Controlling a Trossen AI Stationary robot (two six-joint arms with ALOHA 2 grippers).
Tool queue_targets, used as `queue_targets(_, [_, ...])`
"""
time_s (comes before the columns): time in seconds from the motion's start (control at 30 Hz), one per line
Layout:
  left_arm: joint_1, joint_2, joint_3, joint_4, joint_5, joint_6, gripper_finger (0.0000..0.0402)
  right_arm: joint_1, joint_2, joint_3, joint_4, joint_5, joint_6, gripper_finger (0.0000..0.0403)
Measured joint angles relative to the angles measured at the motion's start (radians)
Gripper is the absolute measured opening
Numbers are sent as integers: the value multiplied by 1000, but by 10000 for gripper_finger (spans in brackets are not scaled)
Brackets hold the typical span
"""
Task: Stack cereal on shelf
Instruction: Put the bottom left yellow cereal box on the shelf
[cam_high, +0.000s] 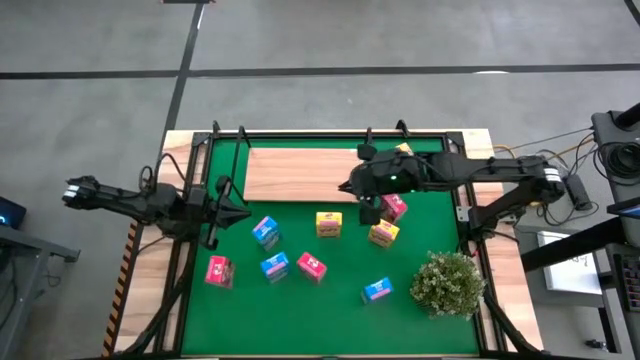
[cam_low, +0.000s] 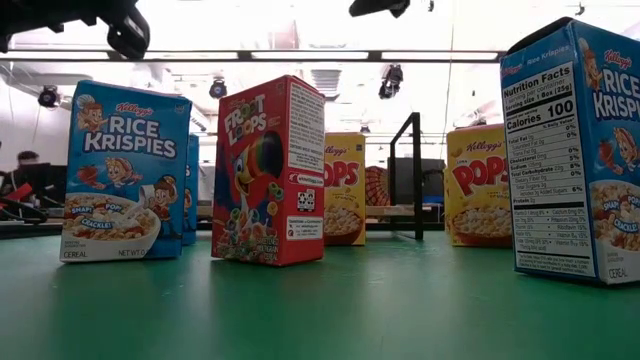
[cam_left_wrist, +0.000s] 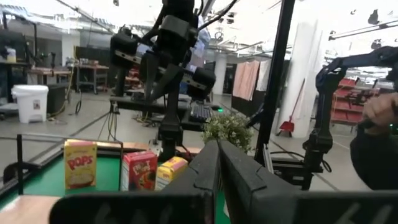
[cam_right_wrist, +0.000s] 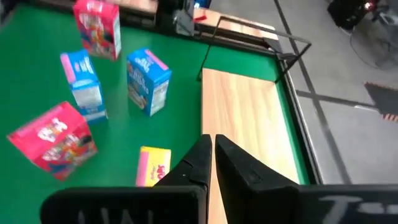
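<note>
The light-wood shelf (cam_high: 300, 172) lies at the far side of the green mat (cam_high: 330, 300). One yellow cereal box (cam_high: 403, 150) stands on the mat past its right end. Several more boxes stand on the mat: blue (cam_high: 265, 232), yellow (cam_high: 329, 224), pink-red (cam_high: 393, 207), yellow (cam_high: 384, 233) and others nearer. My right gripper (cam_high: 350, 187) hangs shut and empty above the shelf's near edge (cam_right_wrist: 242, 118); it also shows in the left wrist view (cam_left_wrist: 163, 74). My left gripper (cam_high: 235, 208) is shut and empty at the mat's left side, above the table.
A bushy green plant (cam_high: 448, 283) stands at the mat's near right corner. Black metal posts (cam_low: 410, 175) rise at the shelf's ends. Blue (cam_low: 120, 170) and pink-red (cam_low: 270, 170) boxes stand near the mat's front. A person's hand (cam_left_wrist: 379, 112) shows beyond the table's right side.
</note>
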Motion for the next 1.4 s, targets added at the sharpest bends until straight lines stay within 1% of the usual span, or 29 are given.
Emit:
queue_targets(0.2, [0, 71, -4, 34, 0, -45, 0, 0, 100, 25, 25, -2, -75, 13])
queue_targets(0.4, [0, 159, -7, 74, 0, -79, 0, 0, 196, 21, 81, -60, -101, 13])
queue_targets(0.53, [0, 181, 0, 79, 0, -77, 0, 0, 234, 21, 143, -60, -93, 13])
queue_targets(0.63, [0, 176, 15, 72, -1, -60, 0, 0, 256, 24, 152, -60, -98, 13])
queue_targets(0.73, [0, 162, 35, 38, -1, -18, 0, 0, 275, 33, 155, -59, -88, 13])
queue_targets(0.93, [0, 131, 103, -111, -2, 78, 0, 2, 315, 46, 183, -60, 15, 13])
queue_targets(1.07, [0, 127, 131, -170, -2, 90, 0, 2, 337, 68, 180, -43, 79, 13])
queue_targets(1.17, [0, 128, 131, -177, -2, 92, 0, 2, 340, 90, 163, -33, 120, 14])
queue_targets(1.27, [0, 129, 127, -176, -2, 120, 0, 3, 338, 116, 129, -33, 147, 32])
queue_targets(1.33, [0, 123, 128, -182, -2, 141, 0, 3, 337, 139, 70, -33, 167, 55])
queue_targets(1.4, [0, 122, 137, -177, -2, 159, 0, 5, 337, 164, -8, -33, 181, 87])
